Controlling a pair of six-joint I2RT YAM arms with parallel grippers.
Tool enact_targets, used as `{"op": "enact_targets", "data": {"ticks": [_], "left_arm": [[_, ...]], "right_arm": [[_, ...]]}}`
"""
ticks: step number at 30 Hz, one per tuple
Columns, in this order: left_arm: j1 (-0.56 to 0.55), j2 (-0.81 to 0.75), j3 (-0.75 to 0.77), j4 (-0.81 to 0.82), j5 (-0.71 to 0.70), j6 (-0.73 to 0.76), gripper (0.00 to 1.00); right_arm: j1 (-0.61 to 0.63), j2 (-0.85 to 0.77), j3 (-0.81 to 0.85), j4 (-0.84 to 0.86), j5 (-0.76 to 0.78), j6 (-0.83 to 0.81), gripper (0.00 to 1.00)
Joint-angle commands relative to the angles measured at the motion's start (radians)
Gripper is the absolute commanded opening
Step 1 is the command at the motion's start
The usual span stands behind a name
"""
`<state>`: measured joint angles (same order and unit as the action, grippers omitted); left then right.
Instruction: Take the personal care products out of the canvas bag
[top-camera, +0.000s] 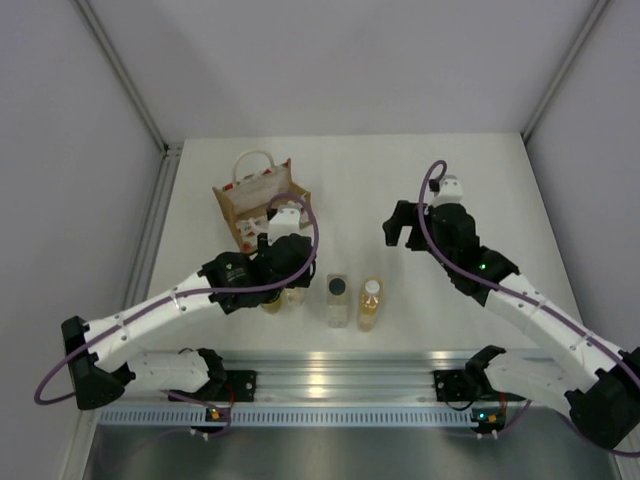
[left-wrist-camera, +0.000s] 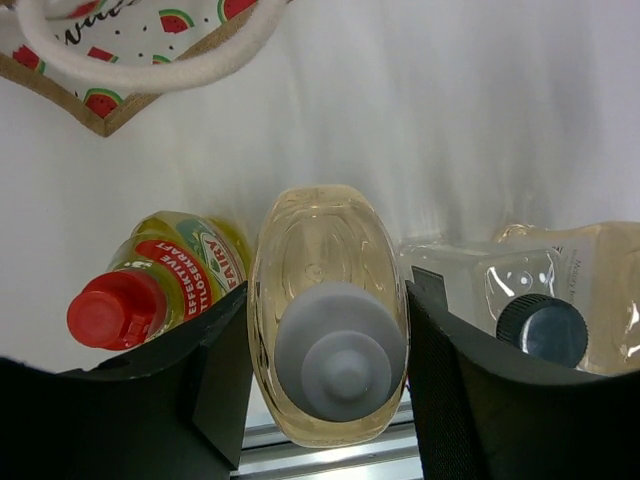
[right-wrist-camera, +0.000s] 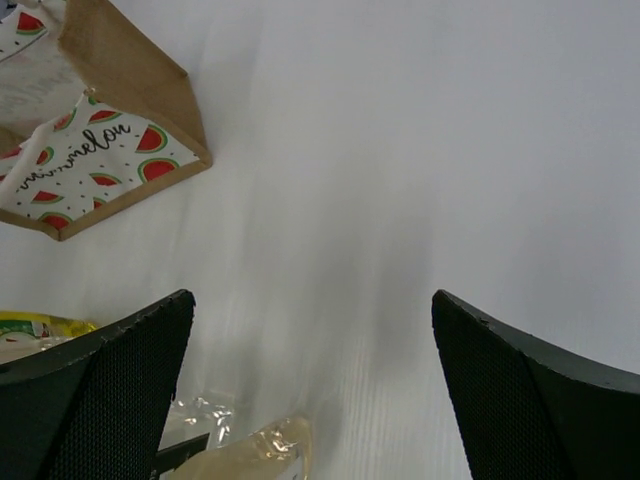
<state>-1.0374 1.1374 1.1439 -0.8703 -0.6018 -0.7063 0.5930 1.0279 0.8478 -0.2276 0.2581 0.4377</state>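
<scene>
left gripper: clamped on the oval clear bottle of amber liquid with a white cap, one finger against each broad side
right gripper: spread wide, nothing between the fingers, hanging over bare table right of centre
held bottle: upright, close to the table's near edge, left of centre; can't tell if its base is down yet
neighbours: red-capped clear bottle of yellow liquid with a red-green label just outside one finger, squarish clear bottle with a dark round cap just outside the other
fourth: second white-capped amber bottle stands at the right end of the same row
bag: tan canvas tote with white looped handles and a watermelon-print panel sits toward the far-left corner, apart from the row; inside not visible
step: looks like set-down of a product
how: lower straight until the base seats, then open only a little — both neighbours sit tight to the fingers. Lift vertically before swinging away
risk: a wide release or sideways exit tips the red-capped one
surface: white matte table, aluminium rail along the near edge
room: plain pale grey walls on three sides
</scene>
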Motion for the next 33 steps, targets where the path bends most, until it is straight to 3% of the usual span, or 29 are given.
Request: {"op": "enact_targets", "data": {"ticks": [1,21,25,26,29,32,33], "left_arm": [[-0.006,-0.001,-0.021,0.191,-0.092,-0.053,0.0],[-0.013,0.032,-0.24,0.337,-0.055,-0.154,0.0],[-0.021,0.035,-0.23,0.337,-0.043,-0.142,0.27],[-0.021,0.035,-0.228,0.337,-0.041,-0.139,0.41],[-0.021,0.018,-0.225,0.332,-0.041,-0.13,0.57],[-0.021,-0.002,-0.22,0.33,-0.05,-0.113,0.66],[-0.021,-0.008,-0.217,0.332,-0.053,-0.107,0.74]], "right_arm": [[-0.007,-0.061,-0.035,-0.003,-0.013,0.002,1.0],[-0.007,-0.155,-0.105,-0.009,-0.022,-0.004,0.99],[-0.009,-0.158,-0.105,-0.007,-0.016,-0.004,1.0],[-0.009,-0.16,-0.107,-0.009,-0.01,-0.004,0.99],[-0.007,-0.169,-0.107,-0.016,0.015,-0.004,0.99],[-0.009,-0.177,-0.104,-0.027,0.023,-0.01,1.0],[-0.007,-0.181,-0.101,-0.029,0.024,-0.011,0.99]]}}
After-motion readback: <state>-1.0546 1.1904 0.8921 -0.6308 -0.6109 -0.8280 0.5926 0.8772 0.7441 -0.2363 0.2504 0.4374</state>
